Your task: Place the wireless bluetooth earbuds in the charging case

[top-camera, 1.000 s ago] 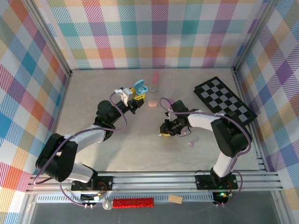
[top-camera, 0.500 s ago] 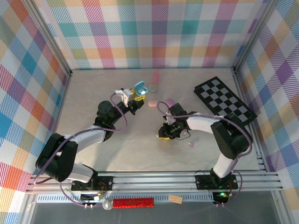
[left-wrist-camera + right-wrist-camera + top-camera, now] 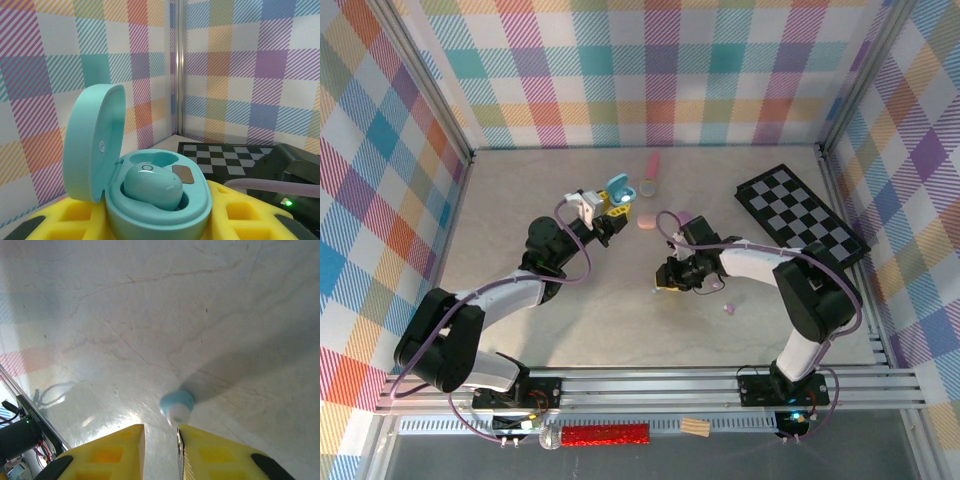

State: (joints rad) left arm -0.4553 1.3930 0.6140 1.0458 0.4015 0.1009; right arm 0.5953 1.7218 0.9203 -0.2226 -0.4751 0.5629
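Nearest to the arm bases, a tiny pale-purple glossy plastic earbud (image 3: 728, 309) lies loose on the pale marbled desk (image 3: 500, 180). It is nearer than the black-and-white checkered board (image 3: 800, 215) and to the left of it.

A little farther, and more to the left of the board, the right pincer (image 3: 160, 434) hangs low over the desk. Its yellow fingers stand apart by a narrow slit only, and nothing is between them. Just beyond its tips lies a tiny pale-blue glossy plastic earbud (image 3: 176, 406), with its white end turned toward the pincer. Whether a finger touches it, I cannot tell.

Farther again, well to the left of the board, the left pincer (image 3: 609, 204) is closed firmly around the mint pebble-shaped plastic charging case (image 3: 157, 205), whose lid stands up. One mint rounded earbud (image 3: 152, 186) sits inside, and the hollow behind it looks free.

I judge the pale-blue earbud to be very light, hard and slippery, and its round form could shoot out from between the pads. It seems better to widen the slit, take the earbud across its broad body, and press gently.
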